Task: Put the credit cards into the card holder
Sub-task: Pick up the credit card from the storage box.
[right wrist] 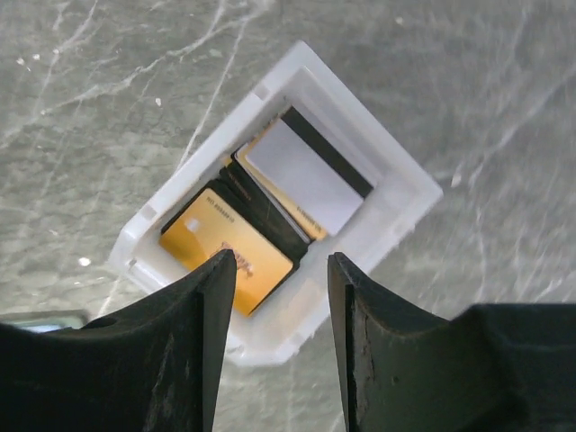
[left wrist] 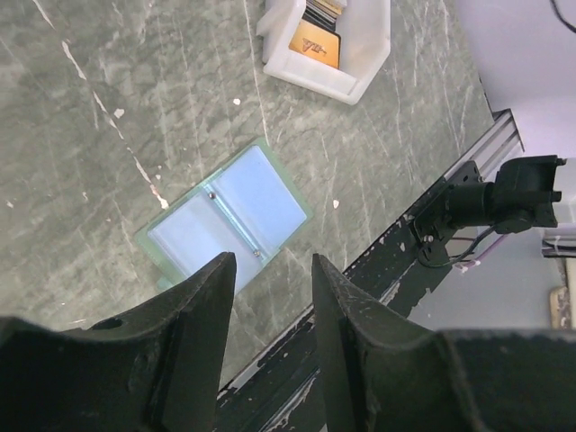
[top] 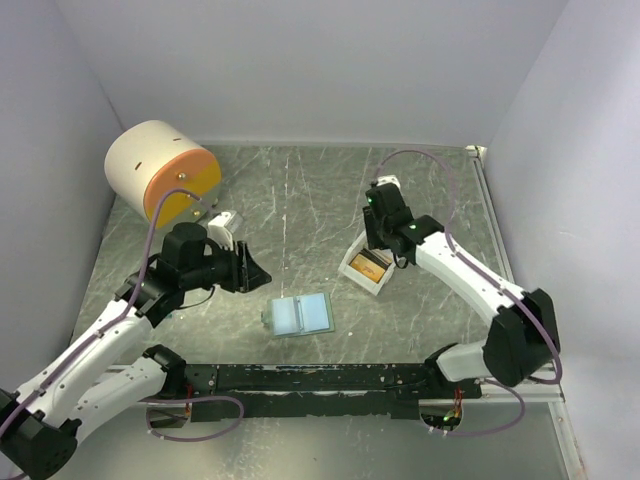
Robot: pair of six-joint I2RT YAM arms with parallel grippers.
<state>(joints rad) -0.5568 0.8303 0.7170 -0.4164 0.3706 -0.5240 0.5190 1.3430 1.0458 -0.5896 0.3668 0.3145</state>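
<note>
The card holder (top: 300,314) lies open on the table, pale blue inside with a green rim; it also shows in the left wrist view (left wrist: 229,219). The credit cards (right wrist: 265,211) sit in a small white tray (right wrist: 396,211): an orange-gold one (right wrist: 225,247) at the near end, a white one with a dark stripe (right wrist: 310,175) behind. In the top view the cards (top: 371,266) lie in the tray (top: 356,277). My right gripper (right wrist: 282,270) is open and empty well above the tray's far end. My left gripper (left wrist: 274,268) is open and empty, above the table left of the holder.
A round cream-and-orange drawer cabinet (top: 160,170) stands at the back left. A black rail (top: 320,378) runs along the table's near edge. Pale walls close the back and both sides.
</note>
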